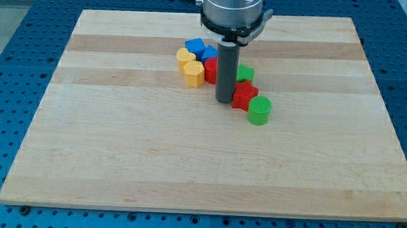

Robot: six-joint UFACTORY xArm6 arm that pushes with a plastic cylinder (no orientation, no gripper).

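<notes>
My tip rests on the wooden board at the lower edge of a cluster of blocks. Just to its right lies a red block, touching or nearly touching the rod. Below and right of that stands a green cylinder. Behind the rod on the right a second green block peeks out. Left of the rod sits another red block, partly hidden. Farther left are two yellow blocks. Two blue blocks sit at the cluster's top.
The board lies on a blue perforated table. The arm's grey wrist hangs over the board's top edge.
</notes>
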